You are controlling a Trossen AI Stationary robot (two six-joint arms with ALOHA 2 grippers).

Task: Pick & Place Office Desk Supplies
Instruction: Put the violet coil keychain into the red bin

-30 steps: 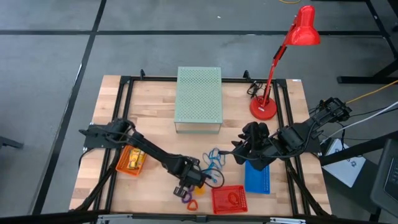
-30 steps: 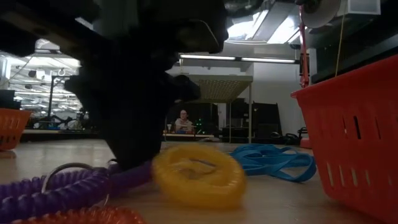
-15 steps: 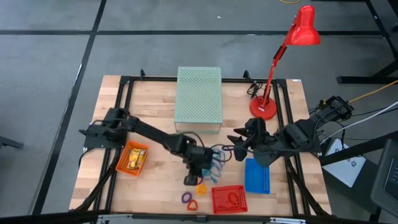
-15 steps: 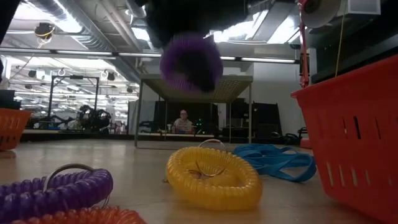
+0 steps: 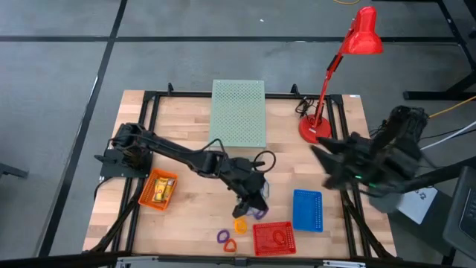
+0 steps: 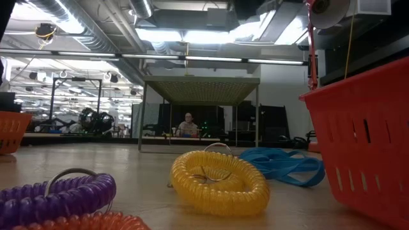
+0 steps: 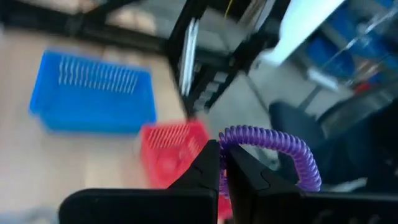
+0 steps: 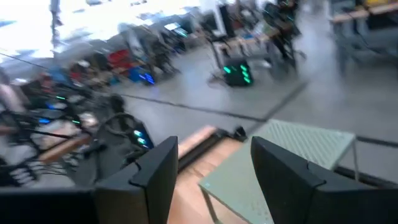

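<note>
A purple coil ring (image 7: 268, 140) hangs clear of the table, with my left gripper (image 7: 221, 163) shut on it above the near middle (image 5: 254, 205). On the wood below lie a yellow coil ring (image 5: 239, 225), a second purple one (image 5: 222, 237) and an orange one (image 5: 230, 246). A tangle of blue loops (image 6: 281, 165) lies flat behind the yellow ring (image 6: 220, 182). My right gripper (image 5: 321, 167) stands open and empty, raised near the table's right edge, its fingers (image 8: 155, 168) level and pointing toward the green box. My left gripper pinches one end of the purple coil's loop (image 7: 225, 139) between its two shut fingertips. The fingers lie nearly level, slanting a little down, pointing toward the table's right near corner. The rest of the coil arcs out past the fingertips, lifted clear of the table.
A red basket (image 5: 273, 238) and a blue basket (image 5: 307, 210) stand near the front right, an orange basket (image 5: 158, 190) at the left. The pale green perforated box (image 5: 238, 113) stands at the far middle, the red lamp (image 5: 316, 128) far right. A person sits far behind the table (image 6: 188, 124).
My left gripper has risen from the coils near the front edge, carrying one purple coil up and toward the table's right, and has tipped from pointing down to nearly level. The yellow coil was nudged and lies still now. My right gripper has drawn back toward the right edge and risen.
</note>
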